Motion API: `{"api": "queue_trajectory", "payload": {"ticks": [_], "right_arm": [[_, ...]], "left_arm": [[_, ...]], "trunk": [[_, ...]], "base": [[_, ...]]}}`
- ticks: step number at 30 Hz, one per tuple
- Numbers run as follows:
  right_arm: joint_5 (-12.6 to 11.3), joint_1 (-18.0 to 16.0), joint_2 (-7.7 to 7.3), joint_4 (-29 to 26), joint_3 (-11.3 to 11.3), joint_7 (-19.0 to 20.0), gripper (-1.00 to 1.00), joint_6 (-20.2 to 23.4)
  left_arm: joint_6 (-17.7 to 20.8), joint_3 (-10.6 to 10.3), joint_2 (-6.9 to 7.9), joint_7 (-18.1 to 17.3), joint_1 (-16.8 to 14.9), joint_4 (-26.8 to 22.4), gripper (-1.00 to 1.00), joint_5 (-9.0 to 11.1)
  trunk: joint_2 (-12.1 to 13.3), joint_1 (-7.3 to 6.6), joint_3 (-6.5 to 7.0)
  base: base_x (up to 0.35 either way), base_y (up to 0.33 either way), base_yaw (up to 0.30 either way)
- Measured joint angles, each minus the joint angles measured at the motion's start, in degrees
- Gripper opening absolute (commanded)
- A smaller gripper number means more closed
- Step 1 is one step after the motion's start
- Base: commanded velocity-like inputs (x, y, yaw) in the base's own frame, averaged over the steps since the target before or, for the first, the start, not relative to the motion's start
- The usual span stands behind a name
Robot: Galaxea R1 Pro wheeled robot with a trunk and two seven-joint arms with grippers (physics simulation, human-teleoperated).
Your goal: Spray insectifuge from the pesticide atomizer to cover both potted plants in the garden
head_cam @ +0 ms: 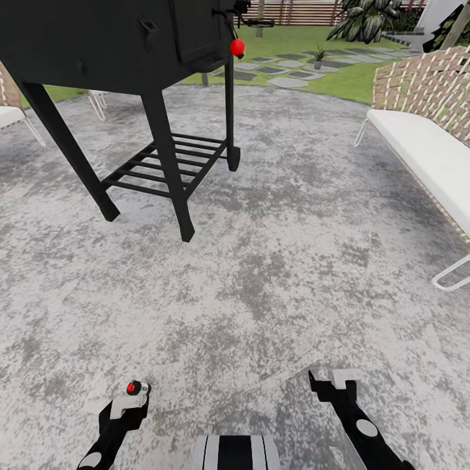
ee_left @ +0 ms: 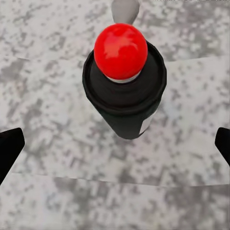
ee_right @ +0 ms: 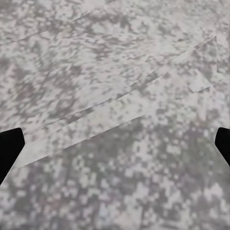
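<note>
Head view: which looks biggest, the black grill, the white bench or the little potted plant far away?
1. The black grill fills much of that picture's upper left.
2. The white bench, cut off at the edge, looks a bit smaller.
3. The potted plant looks tiny, but it stands far off on the lawn, so distance shrinks it.

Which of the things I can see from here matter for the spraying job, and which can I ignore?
Job:
- red-topped dark bottle at the left gripper, probably the atomizer
- small potted plant by the stepping stones
- garden lawn

Just there:
- black grill
- white bench
- big agave
- patio paving
</note>
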Motion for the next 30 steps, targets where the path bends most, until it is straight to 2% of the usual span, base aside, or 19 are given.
{"api": "queue_trajectory", "payload": {"ticks": [30], "right_arm": [[0.0, 0.0, 0.01, -0.06, 0.0, 0.01, 1.0, 0.0]], "left_arm": [[0.0, 0.04, 0.0, 0.0, 0.0, 0.0, 1.0, 0.02]], "trunk": [[0.0, 0.0, -0.01]], "base": [[0.036, 0.0, 0.0]]}}
